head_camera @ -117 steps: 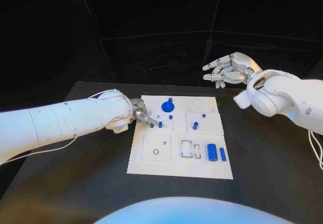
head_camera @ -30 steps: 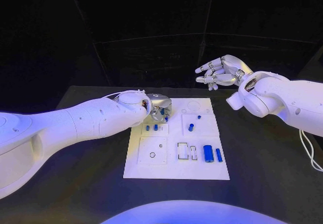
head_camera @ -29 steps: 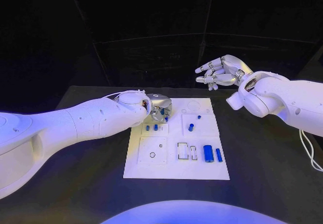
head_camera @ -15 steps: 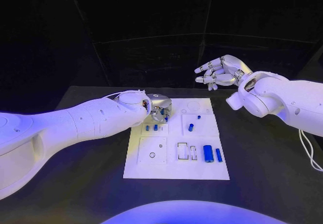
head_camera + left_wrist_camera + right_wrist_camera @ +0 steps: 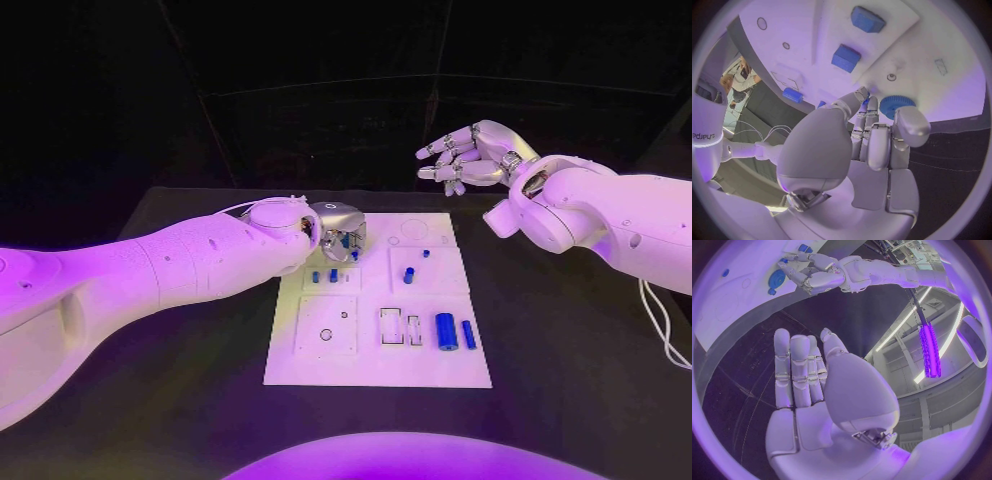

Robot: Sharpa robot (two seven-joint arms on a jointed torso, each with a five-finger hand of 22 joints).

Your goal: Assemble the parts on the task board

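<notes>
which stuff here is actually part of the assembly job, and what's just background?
Job:
- task board
- blue round geared part, at the left robot hand fingertips
- blue cylinder and slim blue bar lying on the board
- small blue pegs standing in the board

Not in the job right now:
- black table
- right robot hand, raised off the board, holding nothing

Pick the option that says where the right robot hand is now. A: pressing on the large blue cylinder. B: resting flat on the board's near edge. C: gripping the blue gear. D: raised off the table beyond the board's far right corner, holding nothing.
D: the right robot hand hangs in the air past the task board, fingers apart and empty.
</notes>
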